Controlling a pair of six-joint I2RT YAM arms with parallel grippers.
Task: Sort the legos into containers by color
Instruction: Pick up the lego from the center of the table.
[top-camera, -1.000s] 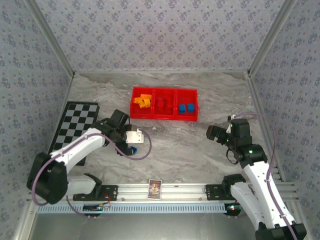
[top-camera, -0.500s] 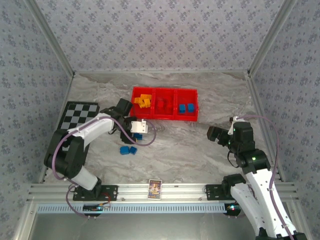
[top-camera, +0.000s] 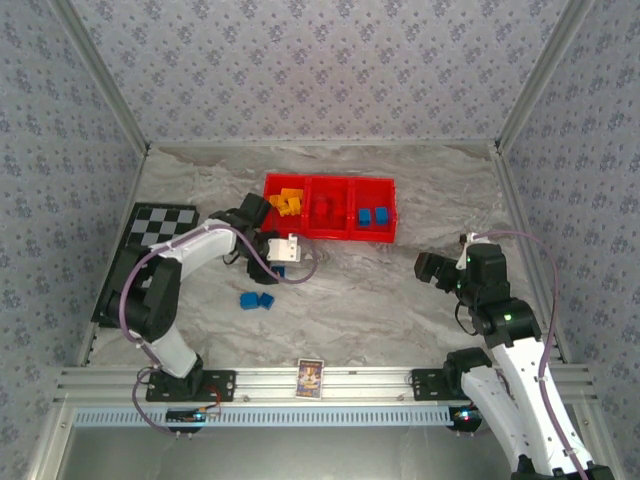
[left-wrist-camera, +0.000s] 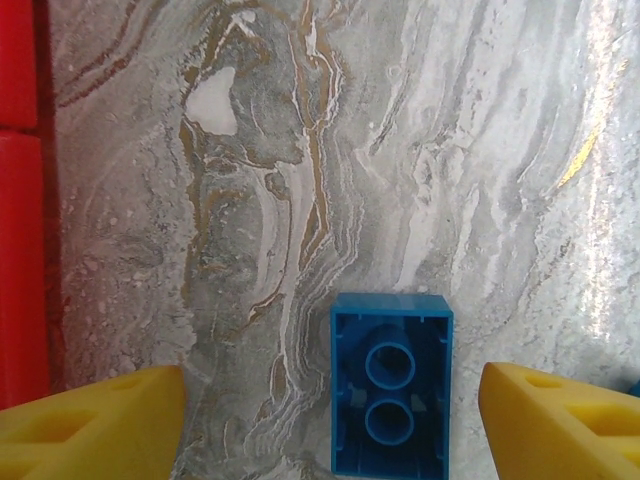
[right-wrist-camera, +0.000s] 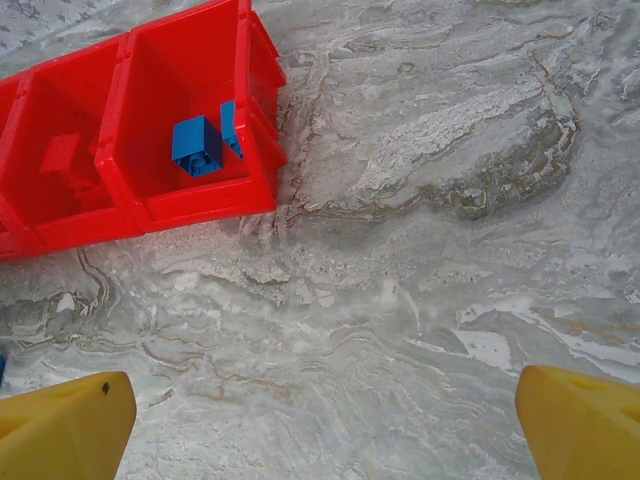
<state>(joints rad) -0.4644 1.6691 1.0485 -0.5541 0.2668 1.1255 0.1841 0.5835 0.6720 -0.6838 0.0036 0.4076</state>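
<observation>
Grey marbled tabletop (left-wrist-camera: 450, 150) under the left gripper (left-wrist-camera: 325, 430), and its yellow fingers (left-wrist-camera: 90, 425) stand spread, a small blue plastic brick (left-wrist-camera: 390, 385) lying between them, hollow side up, clear of both! Just beyond, the red three-compartment plastic tray (top-camera: 330, 237): orange-yellow bricks (top-camera: 288, 203) left, red bricks (top-camera: 322, 210) middle, sorted blue bricks (top-camera: 372, 216) right. Two loose blue bricks (top-camera: 257, 299) lie nearer the bases. Right gripper (right-wrist-camera: 325, 415) hovers wide open off the tray's right end.

Bare tabletop (top-camera: 380, 290) lies open before the red tray (top-camera: 330, 236), apart from three blue bricks (top-camera: 248, 300) at left.
</observation>
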